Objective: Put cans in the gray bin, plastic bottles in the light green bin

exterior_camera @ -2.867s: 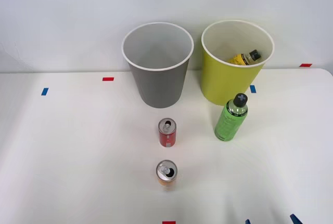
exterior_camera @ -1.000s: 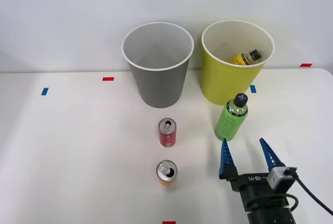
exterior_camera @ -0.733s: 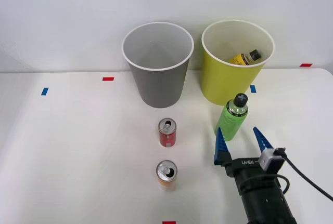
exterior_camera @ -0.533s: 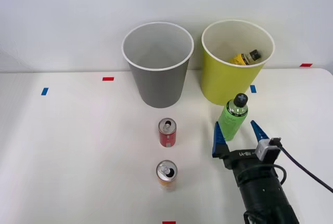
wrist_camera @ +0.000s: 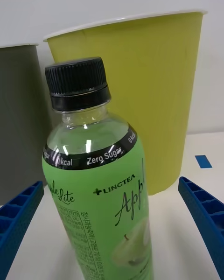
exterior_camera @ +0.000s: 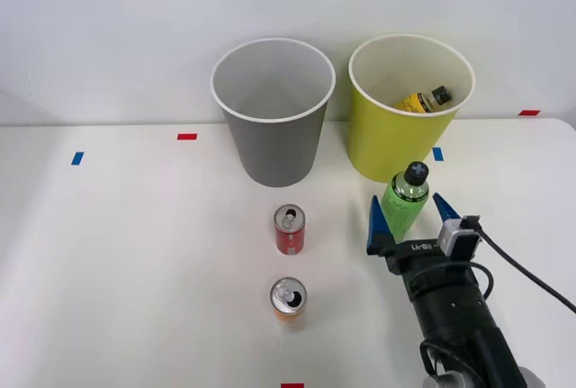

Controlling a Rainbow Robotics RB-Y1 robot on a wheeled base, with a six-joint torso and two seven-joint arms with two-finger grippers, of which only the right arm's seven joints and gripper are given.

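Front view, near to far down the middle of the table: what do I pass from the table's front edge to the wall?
Red tape mark → orange can → red can → gray bin.

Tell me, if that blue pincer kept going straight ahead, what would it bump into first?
Most likely the green bottle, standing upright between the open right pincer's fingers. Behind it stands the yellow-green bin.

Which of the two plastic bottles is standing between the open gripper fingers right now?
The green-labelled bottle with the black cap, upright on the table between the right gripper's open fingers. The yellow-labelled bottle already lies inside the light green bin.
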